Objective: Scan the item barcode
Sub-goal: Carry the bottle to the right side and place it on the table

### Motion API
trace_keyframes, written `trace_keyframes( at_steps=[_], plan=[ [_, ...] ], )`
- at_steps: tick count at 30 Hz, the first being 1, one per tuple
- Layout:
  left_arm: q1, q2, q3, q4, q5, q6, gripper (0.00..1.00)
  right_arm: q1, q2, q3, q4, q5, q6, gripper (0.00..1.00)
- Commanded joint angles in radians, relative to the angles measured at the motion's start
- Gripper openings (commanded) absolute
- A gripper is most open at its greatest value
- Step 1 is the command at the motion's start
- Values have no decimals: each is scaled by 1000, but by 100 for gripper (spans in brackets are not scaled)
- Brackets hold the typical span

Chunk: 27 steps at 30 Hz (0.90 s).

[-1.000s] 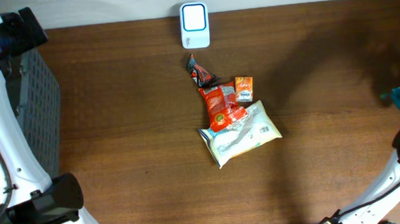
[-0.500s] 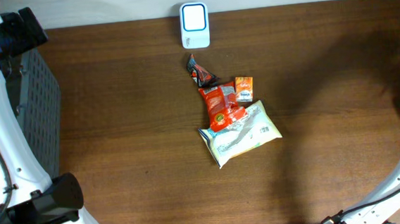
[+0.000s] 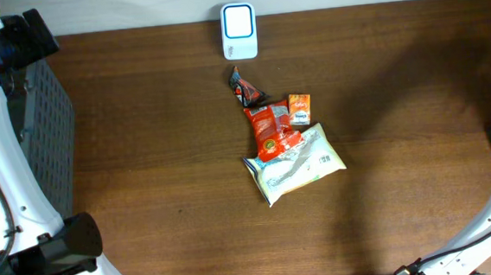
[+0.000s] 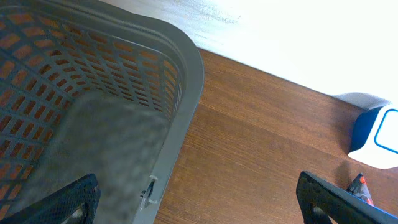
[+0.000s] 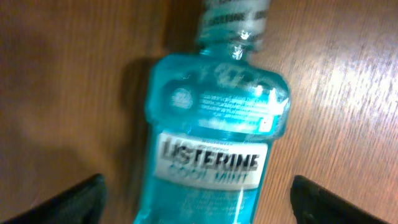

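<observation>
My right end effector (image 5: pixel 199 202) stood with its fingers spread wide, one on either side of a blue mouthwash bottle (image 5: pixel 214 124). The bottle lay flat on the worktop (image 5: pixel 348 93), and I saw a gap at each side. From overhead, it sat at the 3 o'clock edge, well apart from the white scanner (image 3: pixel 239 31) at 12 o'clock and the heap of packets (image 3: pixel 285 148) at the centre. My left end effector (image 4: pixel 196 199) hung spread and empty over the grey basket's rim (image 4: pixel 180 81) at 9 o'clock.
</observation>
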Motion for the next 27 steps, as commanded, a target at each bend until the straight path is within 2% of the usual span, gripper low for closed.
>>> trace_keyframes(
  at_steps=[1, 3, 5, 13, 21, 27],
  plan=[
    [3, -8, 1, -1, 4, -10, 99, 10, -71, 84, -51, -173, -54, 50],
    [3, -8, 1, -1, 4, -10, 99, 18, -71, 85, -87, -206, -79, 15],
    [3, -8, 1, -1, 4, -10, 99, 27, -69, 85, -116, -203, -82, 4],
    [3, -8, 1, -1, 4, -10, 99, 63, -57, 41, -253, -179, -89, 4],
    [3, -8, 1, -1, 4, -10, 99, 64, -56, -112, -178, -180, -89, 4],
    [3, -8, 1, -1, 4, -10, 99, 64, -56, -126, -136, -95, -89, 4]
  ],
)
